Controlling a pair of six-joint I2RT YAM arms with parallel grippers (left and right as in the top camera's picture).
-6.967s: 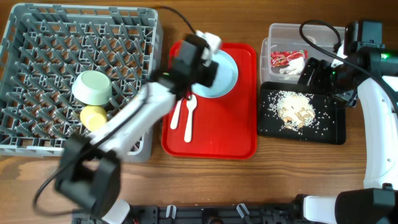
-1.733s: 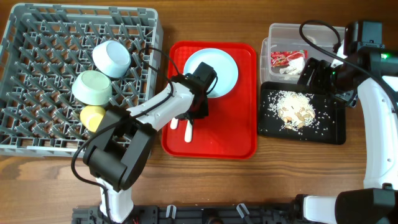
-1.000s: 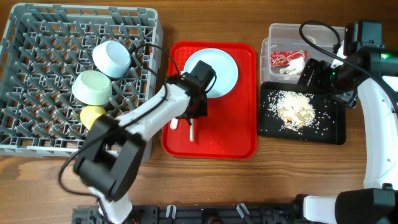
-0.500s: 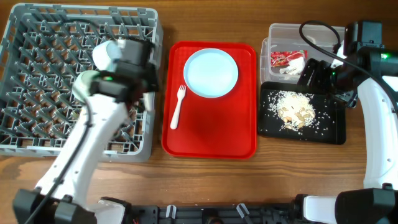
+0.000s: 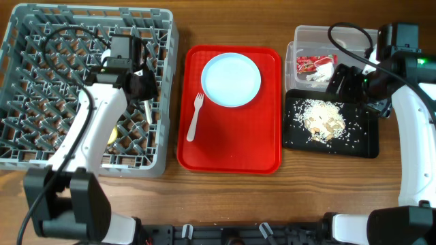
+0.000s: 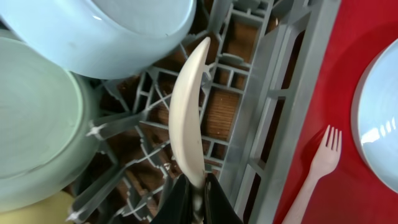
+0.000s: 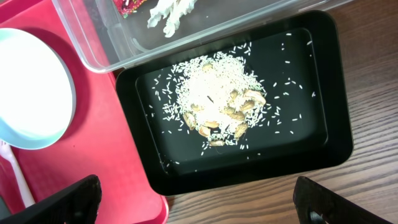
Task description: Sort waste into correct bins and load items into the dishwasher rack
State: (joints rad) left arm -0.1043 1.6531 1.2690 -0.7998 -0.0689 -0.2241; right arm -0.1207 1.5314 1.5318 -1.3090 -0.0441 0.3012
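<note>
The left fingers are pinched shut on the neck of the white spoon. The spoon stands edge-on out from their tips, over the peg lattice of the grey rack. Just beyond the spoon's tip sits the light blue bowl. The pale green bowl is to one side of the fingers, and the yellow cup is near their base.

The right fingers are spread as wide as they go and hold nothing. Between and beyond them lies the black tray with the rice scraps. Past that is the clear tub, which holds the napkin and the red wrapper.

A second ago the left fingers were down on the red tray where spoon and fork lay together. Now only the fork lies there, beside the plate, and the spoon has been carried across to the rack. The left arm now covers the bowls in the overhead view. The right arm has not shifted.

The left arm runs from its base at the near edge of the bench diagonally up over the rack. Its wrist is turned toward the rack's side next to the red tray. The right arm rises along the far right of the bench, its wrist folded back inward over the place where the tub and black tray meet.
</note>
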